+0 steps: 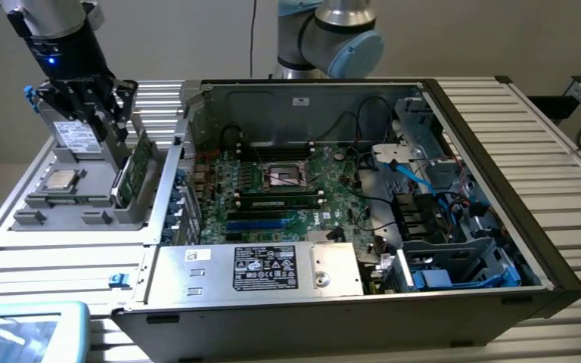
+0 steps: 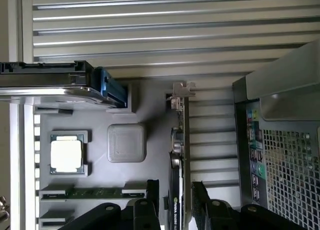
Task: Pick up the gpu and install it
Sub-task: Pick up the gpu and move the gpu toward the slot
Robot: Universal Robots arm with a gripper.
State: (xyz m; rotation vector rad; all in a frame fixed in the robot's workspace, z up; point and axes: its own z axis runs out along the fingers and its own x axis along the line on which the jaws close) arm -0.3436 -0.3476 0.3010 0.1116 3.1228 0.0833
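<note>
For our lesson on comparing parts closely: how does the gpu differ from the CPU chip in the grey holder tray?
The gpu stands on edge in its slot; the CPU chip lies flat in its recess. The gpu is a long green card; the CPU chip is a small silver square. The open gripper straddles the gpu, not the CPU chip. Both sit in the grey holder tray.

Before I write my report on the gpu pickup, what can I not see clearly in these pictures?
- gpu faces: the wrist view sees it edge-on, and one end is cut off at the picture edge between the gripper fingers.
- Exterior view: the gripper and the gray tray hide part of the gpu.
- Power supply label: too small to read.
</note>
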